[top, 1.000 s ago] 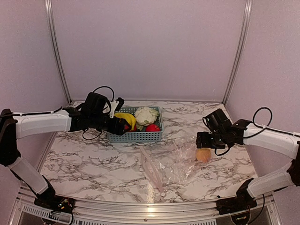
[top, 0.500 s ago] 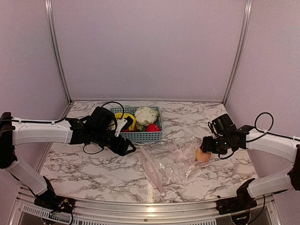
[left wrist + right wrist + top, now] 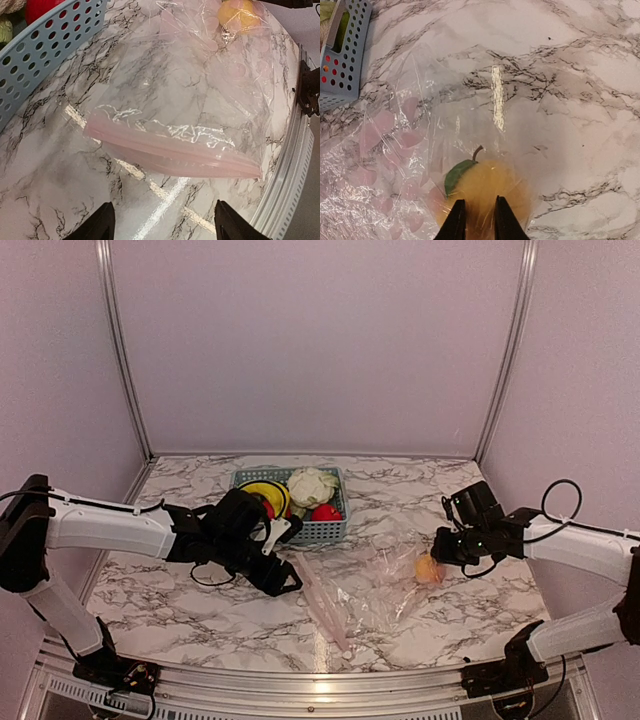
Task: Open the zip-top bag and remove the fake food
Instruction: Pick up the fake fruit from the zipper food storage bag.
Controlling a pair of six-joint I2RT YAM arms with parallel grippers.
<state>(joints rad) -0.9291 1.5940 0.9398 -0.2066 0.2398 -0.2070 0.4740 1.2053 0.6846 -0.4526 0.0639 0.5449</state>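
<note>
Seemingly at the opening step, with the zip-top bag (image 3: 370, 580) flat on the surface (image 3: 480, 610) near the basket (image 3: 320, 531), left claw (image 3: 162, 227) spread open above its zipper strip (image 3: 170, 152), right claw (image 3: 475, 222) narrowed over the bagged orange fruit (image 3: 485, 182), grip impossible to tell; next, pinch one lip and peel.

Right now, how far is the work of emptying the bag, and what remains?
Done: several toy foods sit in the blue basket. In hand: the right gripper, jaws nearly together, is at the orange fruit, which lies inside the zip-top bag; the open left gripper hovers over the pink zipper strip. Left: the strip looks shut, so opening it and taking that fruit out.
</note>
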